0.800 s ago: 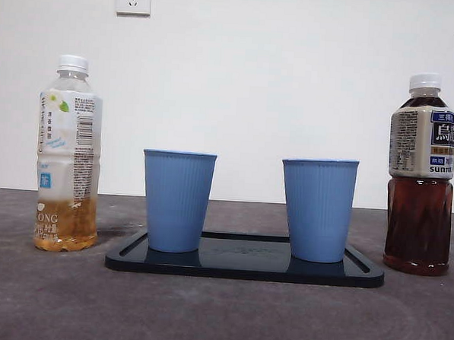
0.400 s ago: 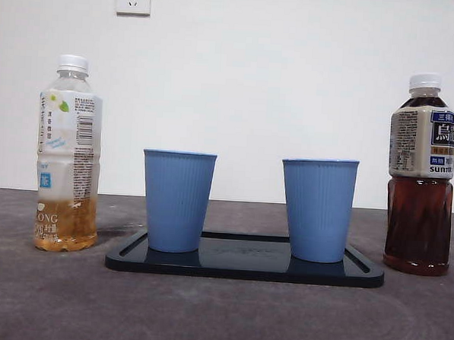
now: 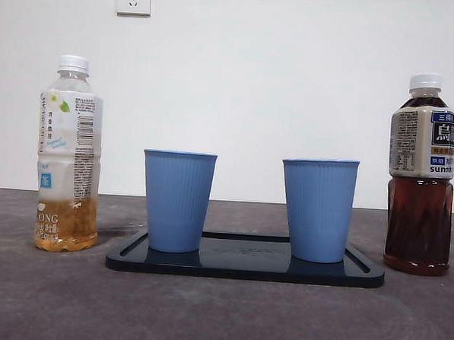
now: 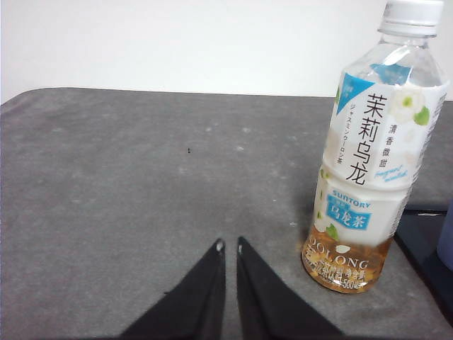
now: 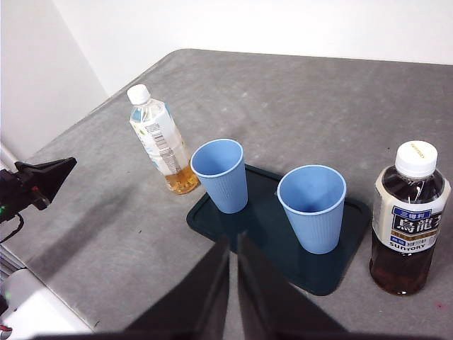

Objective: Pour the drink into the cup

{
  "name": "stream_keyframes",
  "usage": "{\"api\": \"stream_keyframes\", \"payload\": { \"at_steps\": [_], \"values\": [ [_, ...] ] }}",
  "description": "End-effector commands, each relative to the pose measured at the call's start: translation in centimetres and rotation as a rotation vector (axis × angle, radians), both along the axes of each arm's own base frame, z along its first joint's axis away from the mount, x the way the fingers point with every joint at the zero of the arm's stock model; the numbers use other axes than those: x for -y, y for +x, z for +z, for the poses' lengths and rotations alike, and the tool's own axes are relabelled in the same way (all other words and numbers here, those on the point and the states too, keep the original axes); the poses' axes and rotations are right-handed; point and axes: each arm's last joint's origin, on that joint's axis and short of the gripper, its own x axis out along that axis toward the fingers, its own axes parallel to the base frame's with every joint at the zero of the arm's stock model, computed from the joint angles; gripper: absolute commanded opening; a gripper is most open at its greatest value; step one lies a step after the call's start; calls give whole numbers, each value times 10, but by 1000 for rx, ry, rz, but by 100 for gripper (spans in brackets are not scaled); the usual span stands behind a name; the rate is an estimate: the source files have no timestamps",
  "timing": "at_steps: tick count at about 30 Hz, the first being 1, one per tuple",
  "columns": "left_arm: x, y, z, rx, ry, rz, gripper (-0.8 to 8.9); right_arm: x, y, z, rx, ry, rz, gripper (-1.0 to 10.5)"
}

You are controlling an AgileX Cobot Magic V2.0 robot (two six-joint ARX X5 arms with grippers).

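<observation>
Pale jasmine oolong bottle (image 4: 373, 149) stood upright just right of the left gripper (image 4: 228, 246), whose jaws were together, low on the table; the right gripper (image 5: 232, 241), jaws likewise together, hung high above the tray (image 5: 333, 273). Only that high view showed both blue cups (image 5: 221, 174) empty, while the front view showed no arm

Tray (image 4: 425, 241) — cut off — edge
</observation>
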Motion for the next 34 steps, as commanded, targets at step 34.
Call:
{"api": "stream_keyframes", "payload": {
  "at_steps": [34],
  "values": [
    [0, 1, -6, -7, -2, 7, 27, 23, 56, -211, 283, -254, -609, 18]
  ]
}}
